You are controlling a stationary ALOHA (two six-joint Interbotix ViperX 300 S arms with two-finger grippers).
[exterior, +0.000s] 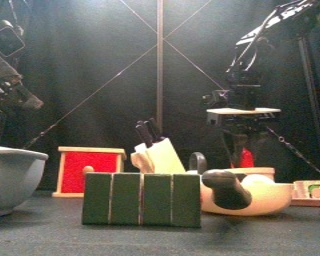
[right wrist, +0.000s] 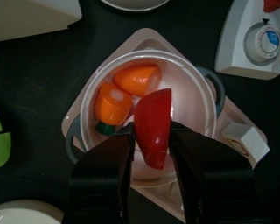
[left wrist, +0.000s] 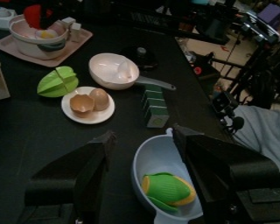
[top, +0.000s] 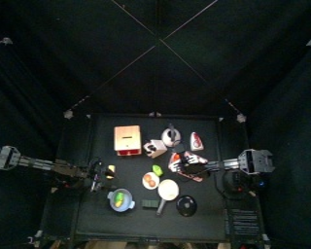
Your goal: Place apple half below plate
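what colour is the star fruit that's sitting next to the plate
Light green star fruit, beside the plate; clearest in the left wrist view.

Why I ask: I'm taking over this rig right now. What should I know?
Left end effector: open, idle above the grey bowl.
Right end effector: holding the red piece, apparently the apple half, above the white bowl on the tray.
Plate: mid-table, holding two brown items.
Done: the approach, the grasp and the lift.
Left: set the red piece below the plate.
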